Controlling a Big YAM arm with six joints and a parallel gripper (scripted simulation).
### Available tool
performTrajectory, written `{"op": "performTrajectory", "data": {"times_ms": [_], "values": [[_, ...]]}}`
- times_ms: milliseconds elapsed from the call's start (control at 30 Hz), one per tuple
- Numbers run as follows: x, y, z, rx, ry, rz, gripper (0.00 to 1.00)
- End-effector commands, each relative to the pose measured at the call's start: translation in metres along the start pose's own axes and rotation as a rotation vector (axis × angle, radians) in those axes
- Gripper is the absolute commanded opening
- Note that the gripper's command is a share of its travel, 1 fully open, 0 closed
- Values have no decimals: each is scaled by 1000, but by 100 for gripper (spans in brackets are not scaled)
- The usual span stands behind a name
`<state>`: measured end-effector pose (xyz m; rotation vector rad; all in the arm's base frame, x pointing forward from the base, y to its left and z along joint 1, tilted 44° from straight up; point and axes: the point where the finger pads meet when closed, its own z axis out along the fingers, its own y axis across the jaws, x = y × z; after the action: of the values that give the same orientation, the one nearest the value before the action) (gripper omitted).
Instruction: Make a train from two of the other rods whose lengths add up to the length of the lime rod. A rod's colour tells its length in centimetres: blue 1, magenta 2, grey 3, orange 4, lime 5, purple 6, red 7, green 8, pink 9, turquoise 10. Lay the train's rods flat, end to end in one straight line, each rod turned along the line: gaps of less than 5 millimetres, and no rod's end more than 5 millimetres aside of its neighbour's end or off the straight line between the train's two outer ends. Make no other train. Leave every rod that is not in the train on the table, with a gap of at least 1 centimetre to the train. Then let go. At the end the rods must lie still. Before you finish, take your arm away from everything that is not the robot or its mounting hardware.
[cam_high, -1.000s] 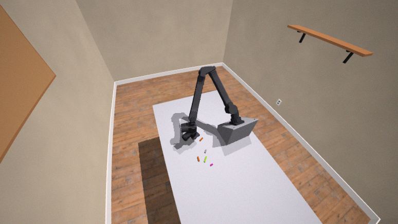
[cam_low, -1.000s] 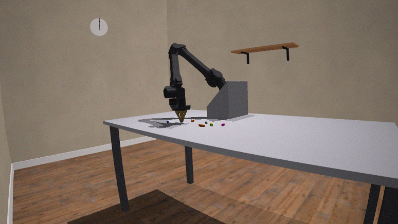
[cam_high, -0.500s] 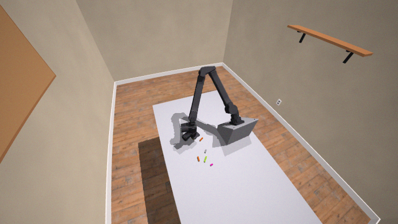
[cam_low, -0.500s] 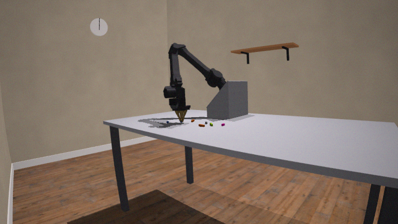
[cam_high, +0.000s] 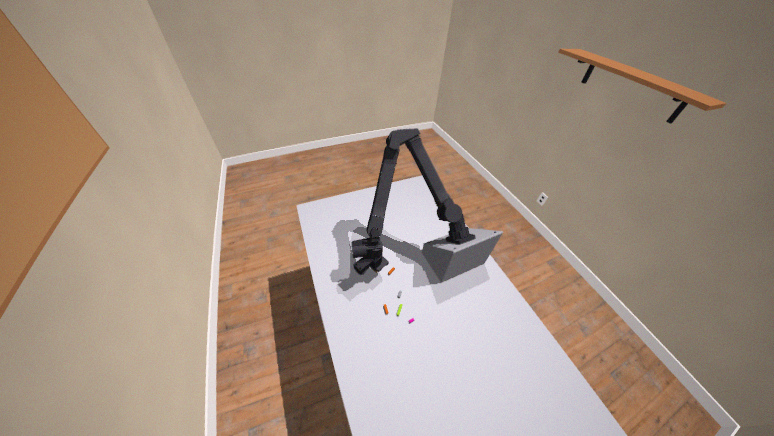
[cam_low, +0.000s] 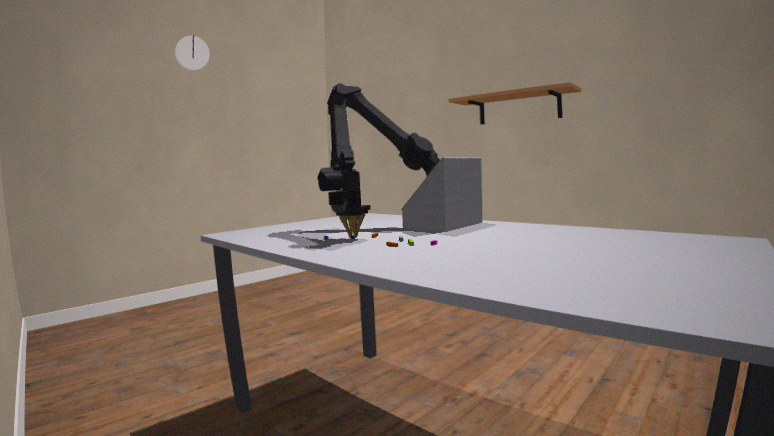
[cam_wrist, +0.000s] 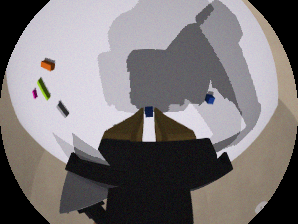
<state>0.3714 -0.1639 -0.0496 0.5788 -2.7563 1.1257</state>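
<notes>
My gripper (cam_high: 366, 265) (cam_low: 352, 232) (cam_wrist: 148, 111) points straight down at the table with its fingers a little apart. A small blue rod (cam_wrist: 149, 112) (cam_low: 352, 237) lies on the table right at the fingertips, and the fingers do not press on it. A second blue rod (cam_wrist: 209, 99) (cam_low: 326, 237) lies to one side in the arm's shadow. An orange rod (cam_high: 391, 270) (cam_low: 374, 235) lies close beside the gripper. The lime rod (cam_high: 399, 309) (cam_low: 411, 242) (cam_wrist: 44, 88) lies further off, beside another orange rod (cam_high: 385, 308) (cam_low: 392, 244) (cam_wrist: 47, 64), a grey rod (cam_high: 399, 294) (cam_wrist: 63, 107) and a magenta rod (cam_high: 411, 320) (cam_low: 433, 243) (cam_wrist: 35, 94).
The arm's grey base block (cam_high: 460, 254) (cam_low: 446, 194) stands on the white table (cam_high: 460, 352) (cam_low: 568, 270) behind the rods. The table's near left edge runs a short way from the gripper.
</notes>
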Motion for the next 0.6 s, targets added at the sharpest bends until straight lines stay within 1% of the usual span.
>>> {"op": "performTrajectory", "data": {"times_ms": [0, 33, 67, 133, 167, 567], "values": [[-5, -7, -1, 5, -14, 4, 16], [-5, -7, -1, 5, -14, 4, 16], [-5, -7, -1, 5, -14, 4, 20], [-5, -7, -1, 5, -14, 4, 20], [-5, -7, -1, 5, -14, 4, 24], [-5, -7, -3, 6, -15, 1, 24]]}}
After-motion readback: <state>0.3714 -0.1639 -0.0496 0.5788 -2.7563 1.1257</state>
